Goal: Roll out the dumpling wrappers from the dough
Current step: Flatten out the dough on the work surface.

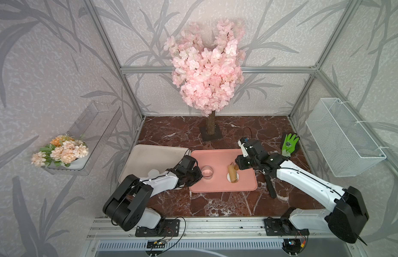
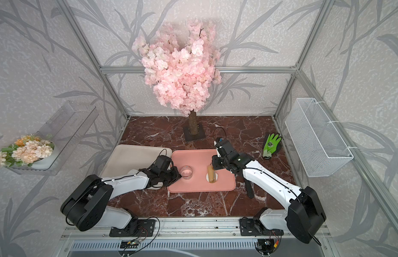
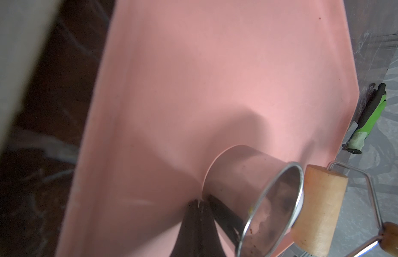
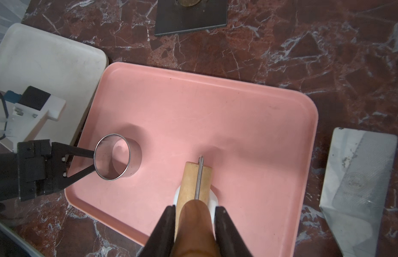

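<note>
Pink tray floor is being left open toward the far rim; near the near rim the dough is being pressed under the roller, whose handle is being clamped by the right gripper. The left gripper, pinched closed, is being rested against the wall of the ring. One wrapper is being carried in the white tray.

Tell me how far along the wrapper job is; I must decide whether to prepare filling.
Done: one white disc, probably a wrapper, lies on the white tray. In hand: the right gripper holds the rolling pin on the dough on the pink tray; the left gripper rests closed against the ring cutter. Left: cutting this piece.
</note>
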`<move>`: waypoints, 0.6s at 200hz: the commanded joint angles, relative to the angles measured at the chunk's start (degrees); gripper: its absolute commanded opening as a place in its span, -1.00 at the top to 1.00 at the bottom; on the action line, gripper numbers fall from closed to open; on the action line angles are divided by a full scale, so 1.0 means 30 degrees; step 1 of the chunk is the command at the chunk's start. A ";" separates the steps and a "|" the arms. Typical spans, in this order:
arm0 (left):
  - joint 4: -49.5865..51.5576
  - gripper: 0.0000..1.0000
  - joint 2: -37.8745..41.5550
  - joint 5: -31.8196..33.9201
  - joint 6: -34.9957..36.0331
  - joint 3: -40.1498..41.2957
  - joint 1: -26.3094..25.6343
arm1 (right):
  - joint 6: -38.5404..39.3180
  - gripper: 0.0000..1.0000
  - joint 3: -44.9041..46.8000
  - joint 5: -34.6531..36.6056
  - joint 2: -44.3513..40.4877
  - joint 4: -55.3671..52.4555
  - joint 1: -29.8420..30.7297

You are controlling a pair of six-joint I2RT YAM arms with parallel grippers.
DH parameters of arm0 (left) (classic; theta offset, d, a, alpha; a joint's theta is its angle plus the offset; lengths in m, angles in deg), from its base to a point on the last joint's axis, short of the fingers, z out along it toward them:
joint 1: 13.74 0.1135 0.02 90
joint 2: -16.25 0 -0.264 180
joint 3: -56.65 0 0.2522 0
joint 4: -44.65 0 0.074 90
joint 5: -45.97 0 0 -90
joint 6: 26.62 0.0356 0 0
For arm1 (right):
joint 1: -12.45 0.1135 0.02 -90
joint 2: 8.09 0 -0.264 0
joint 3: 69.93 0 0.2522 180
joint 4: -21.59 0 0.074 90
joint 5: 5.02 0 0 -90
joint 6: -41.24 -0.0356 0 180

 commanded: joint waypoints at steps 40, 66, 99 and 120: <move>0.2633 1.00 -0.0776 0.0881 -0.0052 0.1036 0.0091 | 0.0216 1.00 -0.0760 0.0739 0.0976 0.0961 -0.0150; 0.2709 1.00 -0.0859 0.0837 0.0038 0.0852 0.0093 | -0.0105 1.00 -0.1384 0.0595 0.2513 -0.0728 -0.0254; 0.2794 1.00 -0.0721 0.0858 0.0036 0.0821 0.0101 | 0.0432 1.00 -0.1173 0.1475 0.1413 -0.1162 -0.1046; 0.2684 1.00 -0.0748 0.0835 0.0006 0.0917 0.0103 | 0.0736 1.00 -0.0448 0.1603 0.0128 -0.1204 -0.2422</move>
